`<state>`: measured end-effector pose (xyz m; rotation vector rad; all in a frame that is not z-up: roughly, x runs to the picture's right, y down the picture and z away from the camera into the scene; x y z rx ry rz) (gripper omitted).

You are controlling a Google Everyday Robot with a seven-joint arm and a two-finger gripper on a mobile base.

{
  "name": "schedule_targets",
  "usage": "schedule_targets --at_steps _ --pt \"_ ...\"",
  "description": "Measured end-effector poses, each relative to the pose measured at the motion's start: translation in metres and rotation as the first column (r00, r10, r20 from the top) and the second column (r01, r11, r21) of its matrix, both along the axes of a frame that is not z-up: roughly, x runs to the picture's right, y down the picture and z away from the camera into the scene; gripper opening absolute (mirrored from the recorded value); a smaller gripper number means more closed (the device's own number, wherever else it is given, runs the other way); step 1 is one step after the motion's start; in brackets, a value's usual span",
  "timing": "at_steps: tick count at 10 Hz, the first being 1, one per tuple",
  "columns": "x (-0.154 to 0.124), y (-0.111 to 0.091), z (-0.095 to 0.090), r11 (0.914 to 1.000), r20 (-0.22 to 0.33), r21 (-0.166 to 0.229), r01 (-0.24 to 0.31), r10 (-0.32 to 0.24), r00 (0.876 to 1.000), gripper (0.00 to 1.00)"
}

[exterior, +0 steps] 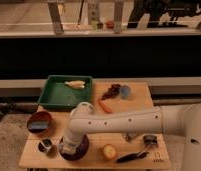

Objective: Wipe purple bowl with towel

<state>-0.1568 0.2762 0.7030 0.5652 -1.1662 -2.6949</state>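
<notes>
The purple bowl (pixel 82 150) sits on the wooden table (pixel 139 107) near the front left; only its right side and front rim show. My white arm reaches in from the right, bends at the elbow and comes down onto the bowl. My gripper (pixel 68 146) is at the bowl's left side, inside or just above it. I cannot make out the towel; it is hidden at the gripper or out of view.
A green tray (pixel 56 96) with a pale item (pixel 77 84) stands at the back left. An orange-brown bowl with blue inside (pixel 39 123) and a small metal cup (pixel 45 145) are left of the purple bowl. A carrot (pixel 106 106), grapes (pixel 111 91), a blue cup (pixel 125 91), a yellow fruit (pixel 110 151) and a black tool (pixel 131 156) lie to the right.
</notes>
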Motion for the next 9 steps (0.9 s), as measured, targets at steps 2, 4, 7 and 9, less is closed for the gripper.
schedule_targets --at_steps 2,4,7,9 --pt "0.017 0.003 0.000 0.9998 -0.015 -0.013 0.011 -0.011 1.000 0.00" --pt "0.034 0.004 0.002 0.9996 -0.048 -0.019 0.021 -0.022 0.999 0.00" --pt "0.062 0.000 0.006 0.9998 -0.103 0.006 0.017 -0.016 0.995 0.00" --pt "0.062 -0.007 0.011 0.9990 -0.117 0.034 0.030 -0.026 0.993 0.00"
